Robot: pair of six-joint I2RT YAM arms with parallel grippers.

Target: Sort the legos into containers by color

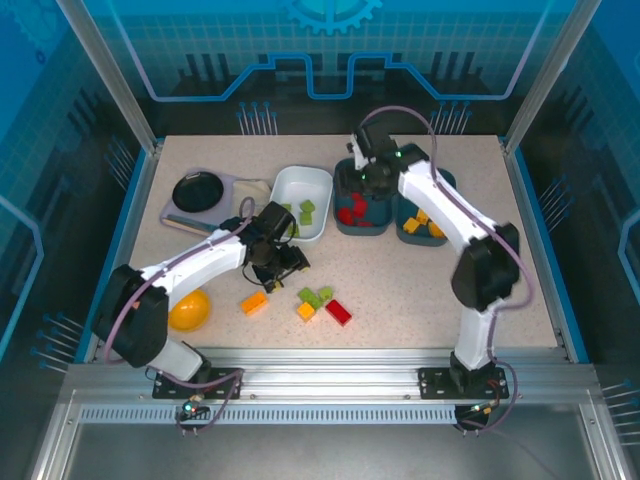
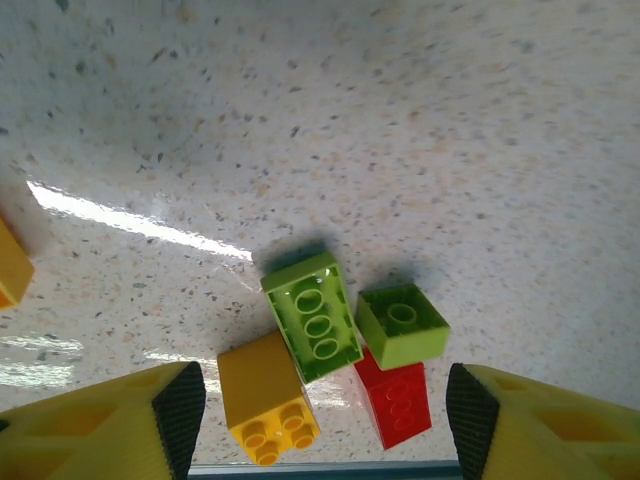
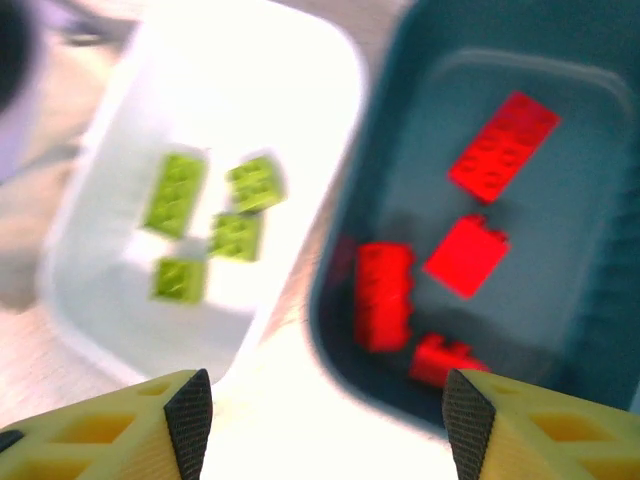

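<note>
Four loose legos (image 2: 312, 317) beneath left claw (image 2: 325, 405), jaws spread empty, right claw (image 3: 327, 412) likewise spread above teal tray (image 3: 590, 300)

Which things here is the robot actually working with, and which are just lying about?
In the job: loose bricks, white tray, teal tray of red bricks, second teal tray of orange bricks.
Lying about: orange bowl, black bowl.

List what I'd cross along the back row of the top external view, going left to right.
black bowl → white tray → teal tray with red legos → teal tray with orange legos
</note>
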